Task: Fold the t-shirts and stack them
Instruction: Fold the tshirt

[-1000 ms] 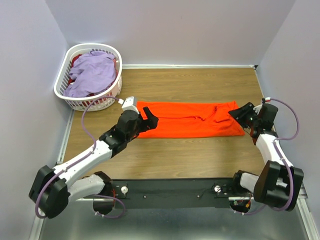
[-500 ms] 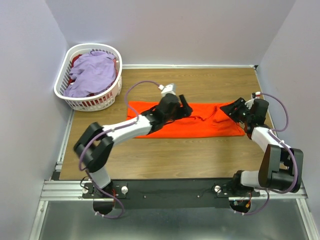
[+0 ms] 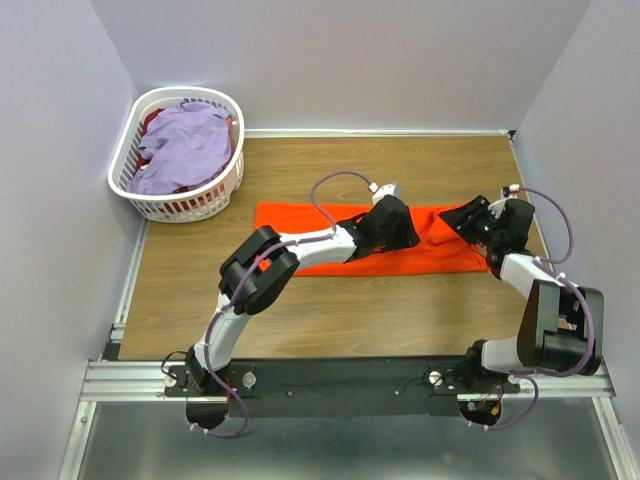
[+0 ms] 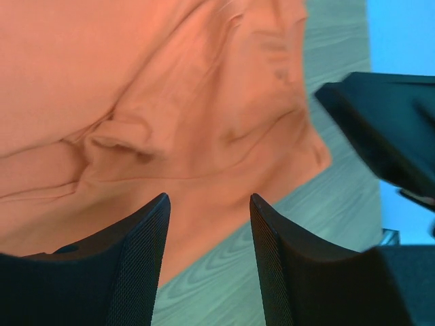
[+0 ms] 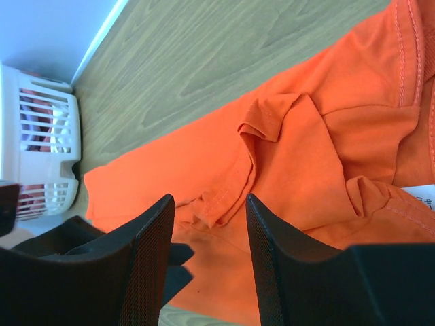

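Top external view: the orange t-shirt (image 3: 290, 218) lies on the table (image 3: 350, 170) as a long strip, folded lengthwise and running left to right. The lavender t-shirt (image 3: 185, 145) is heaped in the white basket (image 3: 180, 207) at the far left corner. The left gripper (image 3: 405, 228) reaches across over the right half of the strip. The right gripper (image 3: 468, 222) hangs over the strip's right end, close beside it.

Left wrist view: the fingers (image 4: 143, 251) stand apart with nothing between them, and creased cloth shows through the gap. Right wrist view: these fingers (image 5: 149, 251) are likewise parted and empty above a tucked sleeve (image 5: 272, 119), with the neck label (image 5: 423, 197) at the frame's edge.

The step in hand appears to be a crosswise fold of the right end over toward the left. To do it well:
- Each gripper should take one corner of that end, one at the far edge and one at the near edge.
- Each pinch should catch every layer, so the sleeve stays tucked.
- The lift should be low and level, and both arms should travel together so the edges meet squarely.
- The creases by the sleeve are best drawn flat first.
- The two grippers are close, so a clash between them is the chief hazard
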### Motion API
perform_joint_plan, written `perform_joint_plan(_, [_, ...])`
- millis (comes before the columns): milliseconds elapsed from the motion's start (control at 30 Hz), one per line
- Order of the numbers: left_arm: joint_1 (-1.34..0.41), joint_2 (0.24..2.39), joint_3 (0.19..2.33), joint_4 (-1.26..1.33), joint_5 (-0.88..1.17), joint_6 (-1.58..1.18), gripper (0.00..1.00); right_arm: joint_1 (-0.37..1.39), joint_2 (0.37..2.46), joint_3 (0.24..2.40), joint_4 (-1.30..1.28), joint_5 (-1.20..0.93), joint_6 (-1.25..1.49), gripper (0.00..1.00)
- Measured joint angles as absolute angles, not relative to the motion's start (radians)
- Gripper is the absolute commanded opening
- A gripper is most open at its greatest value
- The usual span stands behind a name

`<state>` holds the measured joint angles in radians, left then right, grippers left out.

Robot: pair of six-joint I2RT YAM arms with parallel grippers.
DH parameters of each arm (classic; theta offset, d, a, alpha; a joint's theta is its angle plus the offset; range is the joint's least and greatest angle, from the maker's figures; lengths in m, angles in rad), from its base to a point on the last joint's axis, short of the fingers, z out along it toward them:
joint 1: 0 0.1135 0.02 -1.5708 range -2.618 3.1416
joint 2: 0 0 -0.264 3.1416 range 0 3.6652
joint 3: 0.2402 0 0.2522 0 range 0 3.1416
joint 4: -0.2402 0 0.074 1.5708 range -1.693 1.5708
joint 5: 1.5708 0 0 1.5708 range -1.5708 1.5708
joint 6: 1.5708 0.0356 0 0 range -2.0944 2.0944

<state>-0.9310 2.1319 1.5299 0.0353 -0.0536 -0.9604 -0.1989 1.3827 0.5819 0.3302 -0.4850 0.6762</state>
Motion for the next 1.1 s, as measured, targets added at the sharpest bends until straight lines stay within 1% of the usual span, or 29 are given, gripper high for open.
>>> perform_joint_plan(200, [-0.929,2.176,1.542,0.009,-0.056,-0.982,0.58,-0.199,1.39,0.58,0.35,-0.485,0.68,0.53])
perform_joint_plan(567, [-0.916,2.231,1.63,0.007,-0.097,-1.032,0.55,-0.199,1.405,0.572,0.366,-0.487,0.681,0.53])
perform_joint_plan(1100, [-0.9,2.247,1.626,0.005,-0.097,-1.068,0.55,-0.199,1.416,0.572,0.374,-0.488,0.681,0.53])
